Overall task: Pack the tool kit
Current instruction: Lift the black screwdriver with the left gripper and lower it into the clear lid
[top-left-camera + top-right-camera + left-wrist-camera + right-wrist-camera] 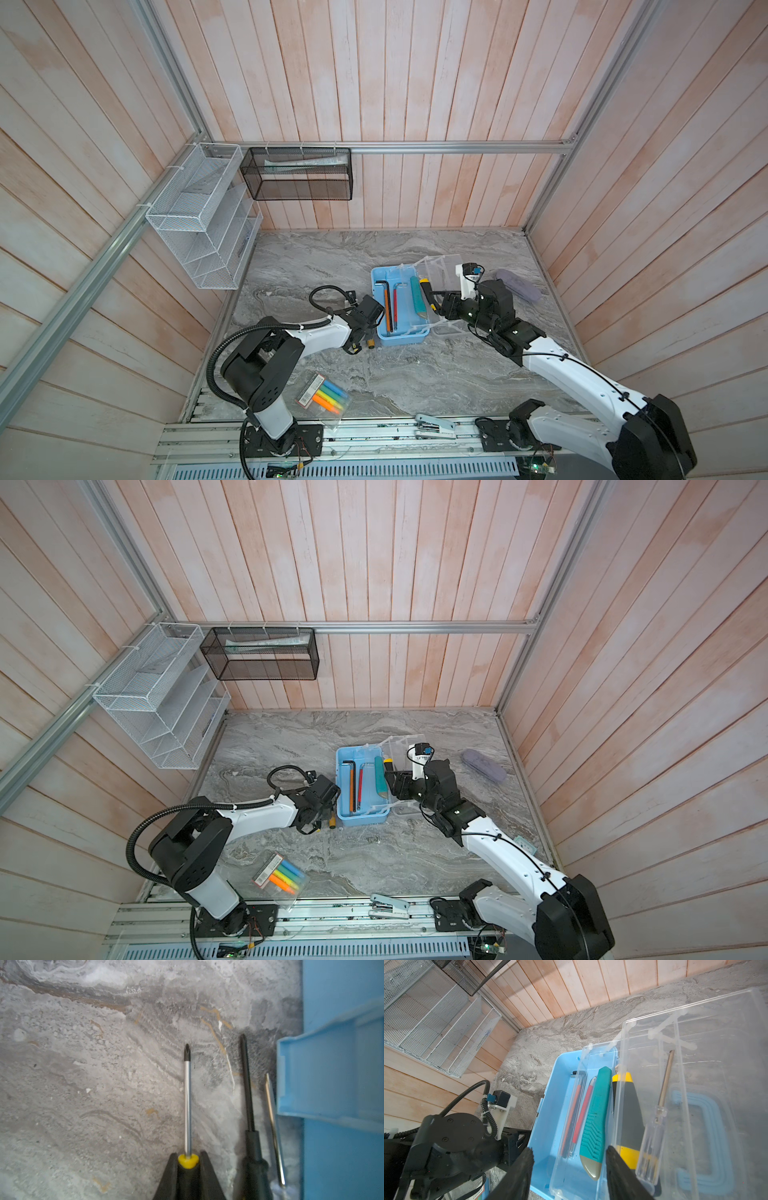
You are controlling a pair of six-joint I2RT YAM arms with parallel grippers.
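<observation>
Grey marbled table (415, 374) carries the tool kit (400, 340), a light-blue box standing open near the middle in both top views. Its clear lid (440, 266) is swung over to the right, and the blue handle (704, 1136) shows through it in the right wrist view. The right gripper (569, 1149) hovers over the box with its jaws well apart, gripping nothing. The left gripper (188, 1155) is down at the table just beside the box's left wall, jaws pinched on the black-and-yellow handle of a screwdriver (187, 1095). A packet of highlighters (326, 395) lies near the front edge; its barcode label is too small to read. Inside the box lies a teal knife (596, 1118), with no marking on it that can be made out.
</observation>
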